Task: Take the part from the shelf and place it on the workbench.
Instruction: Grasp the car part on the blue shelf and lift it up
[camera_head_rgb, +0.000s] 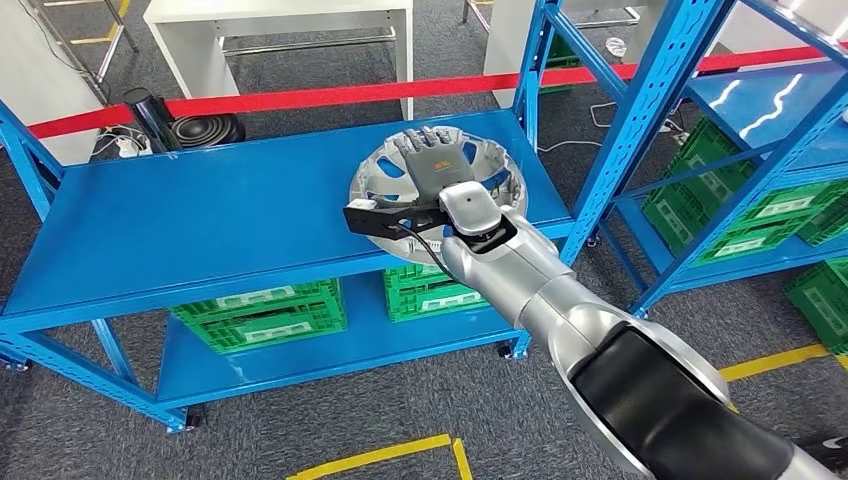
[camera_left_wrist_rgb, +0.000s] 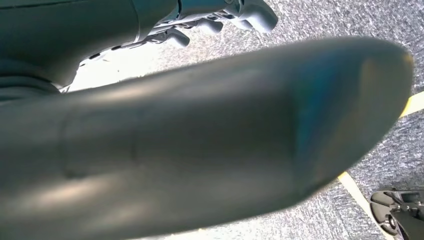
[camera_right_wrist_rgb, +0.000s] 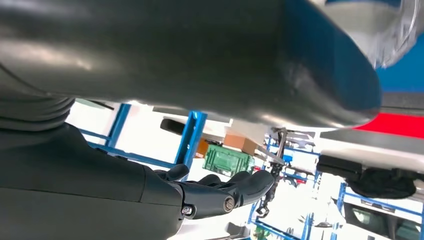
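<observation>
The part is a round silver dish-shaped casting with ribs around its inner wall. It lies on the top deck of the blue shelf, near its right post. My right hand reaches over it from the near side, fingers stretched over the part's far rim and holding nothing. In the right wrist view the right hand has straight dark fingers apart from the thumb, and a piece of the part's silver rim shows beyond the thumb. My left hand hangs above grey carpet with nothing in it.
Green crates stand on the shelf's lower deck. A second blue rack with more green crates is at the right. A red barrier tape runs behind the shelf, with a white table beyond. Yellow floor lines mark the carpet.
</observation>
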